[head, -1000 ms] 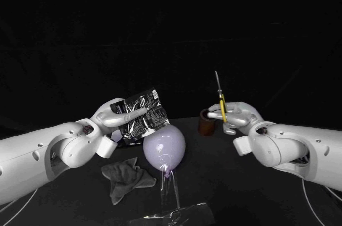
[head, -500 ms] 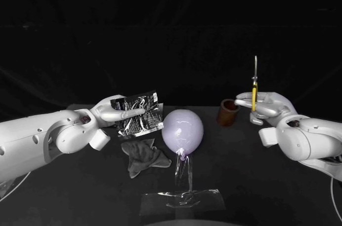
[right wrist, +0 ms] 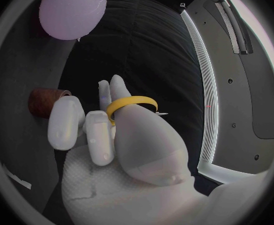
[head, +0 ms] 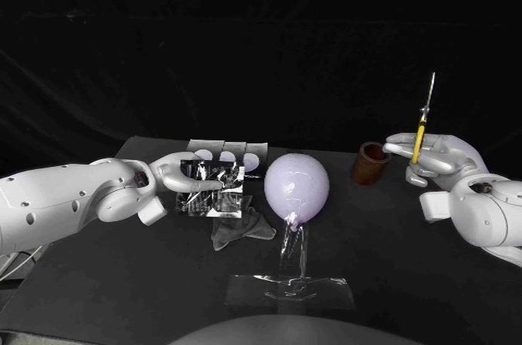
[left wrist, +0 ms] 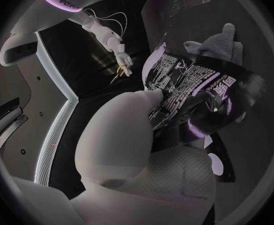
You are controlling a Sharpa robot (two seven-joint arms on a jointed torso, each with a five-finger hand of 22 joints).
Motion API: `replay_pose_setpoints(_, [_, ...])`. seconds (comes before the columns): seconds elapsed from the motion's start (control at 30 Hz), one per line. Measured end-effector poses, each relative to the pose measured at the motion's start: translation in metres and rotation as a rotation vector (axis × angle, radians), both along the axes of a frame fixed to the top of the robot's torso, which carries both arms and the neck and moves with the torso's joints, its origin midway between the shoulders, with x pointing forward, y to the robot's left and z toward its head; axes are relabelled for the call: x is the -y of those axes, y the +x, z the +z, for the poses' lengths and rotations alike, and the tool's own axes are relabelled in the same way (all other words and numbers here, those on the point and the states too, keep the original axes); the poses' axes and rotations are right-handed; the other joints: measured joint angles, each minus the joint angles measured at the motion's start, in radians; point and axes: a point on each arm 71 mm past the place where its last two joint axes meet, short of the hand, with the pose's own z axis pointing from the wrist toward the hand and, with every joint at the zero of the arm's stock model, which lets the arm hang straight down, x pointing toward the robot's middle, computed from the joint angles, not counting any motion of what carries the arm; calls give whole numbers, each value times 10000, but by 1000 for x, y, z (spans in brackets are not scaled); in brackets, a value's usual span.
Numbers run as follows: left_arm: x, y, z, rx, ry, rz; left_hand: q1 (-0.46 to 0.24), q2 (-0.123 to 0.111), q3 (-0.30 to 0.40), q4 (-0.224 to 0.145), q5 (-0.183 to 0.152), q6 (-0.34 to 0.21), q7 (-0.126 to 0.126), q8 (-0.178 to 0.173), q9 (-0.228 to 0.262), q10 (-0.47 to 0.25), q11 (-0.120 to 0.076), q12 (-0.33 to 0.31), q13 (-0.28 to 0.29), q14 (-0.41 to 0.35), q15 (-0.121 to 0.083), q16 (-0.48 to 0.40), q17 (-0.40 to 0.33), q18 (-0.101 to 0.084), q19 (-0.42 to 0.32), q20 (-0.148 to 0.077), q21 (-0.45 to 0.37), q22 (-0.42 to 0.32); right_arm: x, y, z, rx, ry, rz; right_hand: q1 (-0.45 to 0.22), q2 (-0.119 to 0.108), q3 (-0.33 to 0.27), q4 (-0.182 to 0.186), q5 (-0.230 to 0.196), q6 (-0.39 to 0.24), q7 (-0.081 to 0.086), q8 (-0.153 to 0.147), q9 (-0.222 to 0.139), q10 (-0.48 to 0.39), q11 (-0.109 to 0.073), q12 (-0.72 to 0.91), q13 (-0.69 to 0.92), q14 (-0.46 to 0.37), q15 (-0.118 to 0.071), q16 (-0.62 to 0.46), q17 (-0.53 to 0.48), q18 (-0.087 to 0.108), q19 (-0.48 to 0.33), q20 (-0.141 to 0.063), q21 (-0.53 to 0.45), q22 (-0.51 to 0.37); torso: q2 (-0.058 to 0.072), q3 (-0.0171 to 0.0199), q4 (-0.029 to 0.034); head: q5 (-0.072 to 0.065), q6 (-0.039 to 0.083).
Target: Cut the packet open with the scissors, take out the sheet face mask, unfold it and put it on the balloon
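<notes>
My left hand (head: 187, 175) holds the dark, silver-printed packet (head: 214, 188) upright, just left of the balloon; its printed face fills the left wrist view (left wrist: 193, 87) above my palm (left wrist: 121, 135). The lilac balloon (head: 297, 186) stands on a clear stand (head: 292, 288) at the table's middle and also shows in the right wrist view (right wrist: 71, 10). Off to the right, my right hand (head: 437, 158) grips the yellow-handled scissors (head: 420, 130), blades pointing up. The yellow handle loop (right wrist: 132, 104) wraps round the fingers of that hand (right wrist: 121, 140).
A brown cup (head: 370, 164) stands between the balloon and my right hand, seen too in the right wrist view (right wrist: 46, 102). A crumpled grey cloth (head: 241, 228) lies on the black table (head: 130, 284) below the packet, beside the stand.
The camera has shifted. My right hand has kept the scissors nearly still, near the brown cup. The packet now sits lower against the balloon, beside it instead of overlapping its top.
</notes>
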Motion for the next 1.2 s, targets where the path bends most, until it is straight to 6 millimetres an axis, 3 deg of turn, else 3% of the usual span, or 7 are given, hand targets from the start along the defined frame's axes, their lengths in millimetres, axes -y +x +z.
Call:
replay_pose_setpoints(0.07, [-3, -3, -10, -59, 345, 69, -100, -100, -47, -26, 0, 1, -1, 0, 2, 0, 0, 1, 0, 0, 0, -40, 0, -1, 0, 0, 0, 11, 0, 0, 0, -1, 7, 13, -30, 29, -12, -43, 0, 31, -32, 0, -21, 0, 0, 0, -11, 1, 1, -5, 0, -1, 0, 0, 0, -1, 5, 0, 0, 44, -22])
replay_pose_setpoints(0.2, [-4, -7, -27, -135, 759, 355, -322, -322, -317, 134, 5, -54, 56, -19, 574, -295, 141, -50, -22, -264, 78, -189, 0, -20, -273, 98, -10, -9, -1, 0, 0, 0, 22, 40, -93, 66, -40, -102, 0, 51, -12, -54, -63, 0, 0, -55, -17, 1, 2, 26, -1, -2, 0, 0, 0, -4, 6, -3, 4, 87, -51])
replay_pose_setpoints(0.33, [-4, -8, -36, -91, 947, 686, -404, -404, -476, 185, 5, -142, 144, -176, 570, -512, 211, -50, -21, -363, 172, -194, 0, -68, -393, 173, -83, -62, -1, -1, 0, 1, 32, 56, -287, 93, -26, -144, 0, 67, 4, -78, -82, 0, 0, -78, -24, 2, 3, 26, -6, -4, -1, 1, -1, -8, 6, -7, 4, 128, -97])
replay_pose_setpoints(0.53, [-1, -6, -44, 174, 1166, 1291, -589, -749, -683, 393, 6, -533, 287, -504, 416, -1145, 426, -50, -24, -952, 374, -496, -78, -70, -936, 394, -413, -212, -1, -1, 0, 11, 49, 86, -401, 126, -78, -198, 0, 66, 4, -117, -116, 0, 0, -117, -24, 4, 6, 25, -9, -6, -38, -37, -37, -7, 8, -9, -1, 176, -151])
replay_pose_setpoints(0.87, [-5, -4, -45, 478, 1540, 1960, -720, -1724, -1562, 455, 6, -1246, 133, -1098, 152, -2151, 825, -49, -23, -2125, 822, -969, -271, -71, -2516, 1041, -1440, -304, 0, -2, 0, 22, 67, 105, -638, 177, -142, -338, 0, 66, 4, -229, -201, 0, 0, -175, -35, 18, 21, 17, -6, -11, -74, -1, -84, 0, 8, 6, -8, 161, -228])
replay_pose_setpoints(1.07, [-7, -4, -44, 712, 1885, 2048, -547, -1727, -2743, 546, 6, -1448, 84, -1296, 45, -2623, 951, 6, 2, -2926, 1015, -964, -343, -115, -3105, 1200, -1727, -242, 0, -2, 0, 25, 76, 109, -755, 146, -151, -401, 0, 67, 5, -268, -243, 0, 0, -205, -36, 19, 23, 4, 0, -12, -74, -1, -85, 0, 2, 4, -6, 142, -265])
replay_pose_setpoints(1.2, [-9, -3, -43, 955, 2041, 2129, 41, -1359, -4069, 767, 6, -1553, 89, -1369, -14, -2861, 1033, 44, 2, -3518, 1113, -791, -362, -538, -3751, 1204, -1976, -230, 0, -2, 0, 26, 82, 113, -795, 153, -180, -429, 0, 102, 39, -279, -256, 0, 0, -247, -35, 21, 25, 3, 0, -12, -74, -1, -85, -1, 5, -9, 0, 129, -267])
